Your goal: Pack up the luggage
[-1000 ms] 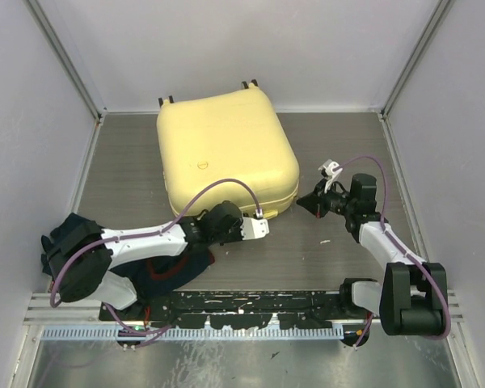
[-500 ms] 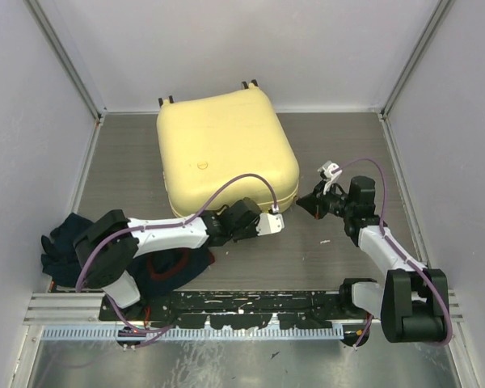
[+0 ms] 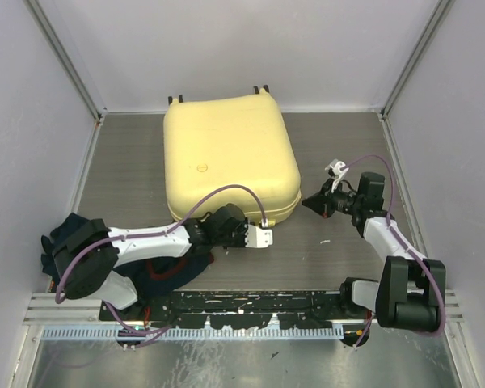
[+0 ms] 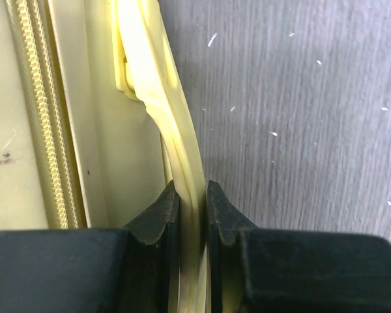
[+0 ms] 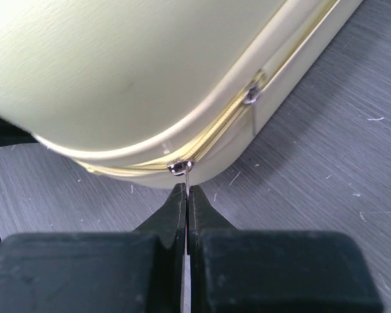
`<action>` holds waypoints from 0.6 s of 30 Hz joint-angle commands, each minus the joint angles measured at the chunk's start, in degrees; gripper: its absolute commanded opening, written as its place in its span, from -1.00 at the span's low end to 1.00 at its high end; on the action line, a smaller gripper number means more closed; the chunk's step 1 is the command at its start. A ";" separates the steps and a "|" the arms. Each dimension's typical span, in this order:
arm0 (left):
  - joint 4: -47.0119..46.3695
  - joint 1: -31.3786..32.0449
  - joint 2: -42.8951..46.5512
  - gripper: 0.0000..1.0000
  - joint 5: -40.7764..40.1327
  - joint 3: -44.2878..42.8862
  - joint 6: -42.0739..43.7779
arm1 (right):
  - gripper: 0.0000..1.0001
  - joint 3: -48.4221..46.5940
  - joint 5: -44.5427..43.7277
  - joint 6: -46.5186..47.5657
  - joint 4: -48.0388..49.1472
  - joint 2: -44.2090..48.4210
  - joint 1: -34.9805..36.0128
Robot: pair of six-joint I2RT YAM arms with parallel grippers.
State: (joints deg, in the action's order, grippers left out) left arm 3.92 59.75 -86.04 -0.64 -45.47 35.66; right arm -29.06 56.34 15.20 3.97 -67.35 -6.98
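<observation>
1. Top view: the luggage (image 3: pixel 230 158) lies flat and closed on the table (image 3: pixel 339 137), mid-back, wheels twd the rear wall (image 3: pixel 250 48); it's the pale yellow hard-shell case, by far the biggest thing here; left arm reaches across from the near-left corner, w/ the left gripper (image 3: pixel 263 233) right at the case's near edge; right arm comes in from the right, w/ the right gripper (image 3: pixel 314 202) pointing at the case's near-right corner; a heap of dark clothes (image 3: pixel 174 267) sits under the left arm, near-left of the table.

2. Left wrist view: left gripper (image 4: pixel 190 208) is pinched narrow on the yellow handle (image 4: pixel 163 98); both black fingers (image 4: pixel 158 218) press the strap from either side; the handle bows away from the case's side; the zip (image 4: pixel 36 111) runs parallel further left; bare grey table (image 4: pixel 300 130) to the right.

3. Right wrist view: right gripper (image 5: pixel 186 195) is fully closed, tips together on the thin metal zip pull (image 5: pixel 181 167) hanging at the luggage's (image 5: pixel 117 65) rounded corner; a 2nd slider (image 5: pixel 251 96) sits further along the same zip line, up and to the right; table (image 5: pixel 326 169) shows beside and below the case.
</observation>
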 commanded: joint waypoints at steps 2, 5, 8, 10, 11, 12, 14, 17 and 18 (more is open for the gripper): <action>13.00 -0.07 4.91 -1.00 6.48 4.13 10.01 | -0.99 -6.46 -7.24 3.43 5.07 -3.59 -5.53; 15.22 -0.05 6.31 -1.00 8.71 4.74 12.36 | -0.99 -8.22 -7.23 3.50 6.20 -5.72 -7.05; 16.41 -0.07 7.32 -1.00 10.62 5.91 15.96 | -0.99 -8.77 -8.82 0.20 11.09 -7.67 -7.41; 17.17 -0.05 7.75 -1.00 11.75 6.32 18.13 | -0.99 -8.95 -9.59 -4.56 15.52 -9.33 -7.28; 17.39 -0.05 7.80 -1.00 12.14 6.29 18.50 | -0.99 -8.98 -10.21 -7.63 17.91 -10.26 -7.20; 17.51 -0.02 7.66 -1.00 12.23 6.17 18.58 | -0.99 -8.92 -10.69 -10.10 19.87 -11.17 -6.91; 18.06 -0.07 7.10 -1.00 12.17 5.50 18.20 | -0.99 -8.73 -11.25 -13.92 22.78 -12.25 -5.78; 18.85 -0.08 6.44 -1.00 11.98 4.28 17.42 | -0.99 -7.69 -11.56 -16.89 24.98 -12.30 -3.63; 18.92 -0.09 6.48 -1.00 11.94 3.99 17.24 | -0.99 -7.26 -11.29 -17.23 25.11 -12.04 -3.21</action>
State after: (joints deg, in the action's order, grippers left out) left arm 6.50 58.63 -81.47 6.39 -41.80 48.07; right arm -33.69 59.96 2.55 14.52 -79.57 -8.75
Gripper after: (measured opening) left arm 0.150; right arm 0.043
